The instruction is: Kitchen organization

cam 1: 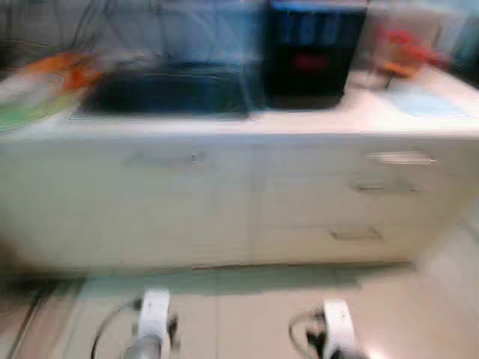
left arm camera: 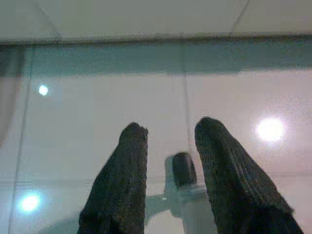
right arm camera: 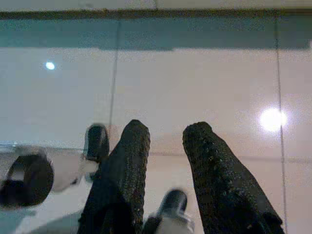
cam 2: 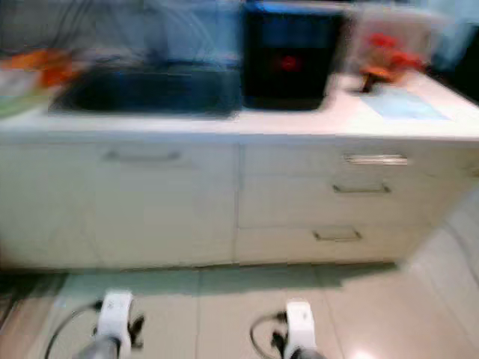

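Bench (cam 2: 224, 127): long, pale, smooth top across the upper frame, blurred; flat white drawer fronts with slim bar handles below.
Floor (cam 2: 224, 299): glossy pale tiles, lower frame.
Sink (cam 2: 142, 93): dark rectangular basin, upper left.
Black appliance (cam 2: 288, 63): boxy, upper centre.
Left gripper (left arm camera: 168, 141): ribbed black fingers apart, empty, over tiles.
Right gripper (right arm camera: 165, 141): textured black fingers apart, empty.

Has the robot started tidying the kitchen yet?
Not yet, it seems. Nothing looks tidied. The left gripper and right gripper hang open over the floor, holding nothing. Orange things and red things on the counter remain; the picture is blurry.
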Controlling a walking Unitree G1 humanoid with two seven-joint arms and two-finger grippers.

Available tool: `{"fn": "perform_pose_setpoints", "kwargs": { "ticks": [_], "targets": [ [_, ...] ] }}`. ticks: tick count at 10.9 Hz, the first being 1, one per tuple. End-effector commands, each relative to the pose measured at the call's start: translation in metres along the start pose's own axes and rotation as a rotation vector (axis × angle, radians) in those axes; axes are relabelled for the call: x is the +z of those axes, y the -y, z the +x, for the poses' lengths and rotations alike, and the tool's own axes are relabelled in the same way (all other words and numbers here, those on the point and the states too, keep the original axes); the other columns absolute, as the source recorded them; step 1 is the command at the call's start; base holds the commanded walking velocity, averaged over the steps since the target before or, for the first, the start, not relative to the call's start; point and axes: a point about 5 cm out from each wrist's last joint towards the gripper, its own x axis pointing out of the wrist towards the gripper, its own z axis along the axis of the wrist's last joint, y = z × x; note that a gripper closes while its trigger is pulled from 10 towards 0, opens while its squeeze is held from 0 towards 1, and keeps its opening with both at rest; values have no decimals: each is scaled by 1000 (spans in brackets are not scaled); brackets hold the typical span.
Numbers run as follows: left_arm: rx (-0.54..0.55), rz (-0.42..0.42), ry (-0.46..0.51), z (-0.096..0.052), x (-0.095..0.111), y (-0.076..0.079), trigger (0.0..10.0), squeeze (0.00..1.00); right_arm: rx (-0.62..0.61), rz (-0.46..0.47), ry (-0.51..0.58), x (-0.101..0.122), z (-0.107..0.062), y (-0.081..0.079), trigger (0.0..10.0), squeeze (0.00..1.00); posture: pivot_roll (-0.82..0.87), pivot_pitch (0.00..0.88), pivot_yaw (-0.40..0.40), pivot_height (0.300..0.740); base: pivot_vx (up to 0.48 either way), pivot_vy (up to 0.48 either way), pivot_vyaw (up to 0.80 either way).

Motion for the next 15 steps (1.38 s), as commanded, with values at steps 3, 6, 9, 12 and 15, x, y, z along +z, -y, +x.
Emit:
{"fn": "perform_pose_setpoints", "kwargs": {
  "ticks": [3,6,9,12,15],
  "targets": [
    [10,-6,-34,-2,-10,-2,10000,0,3,-1,25,6,1,-1,10000,0,100,0,40,740,0,374,0],
    [12,-6,-31,-3,-10,-2,10000,0,6,2,34,6,1,-1,10000,0,102,0,39,740,0,220,0],
    [45,-33,44,-4,-5,-4,10000,0,37,-38,109,14,1,-4,10000,0,107,0,40,740,0,0,0],
    [42,-37,335,2,58,-3,10000,0,10,74,410,120,6,-12,10000,0,117,2,29,740,0,0,0],
    [13,-3,827,-17,189,14,10000,0,36,113,789,212,-20,-20,10000,0,106,0,28,740,0,0,0]
  ]
}}
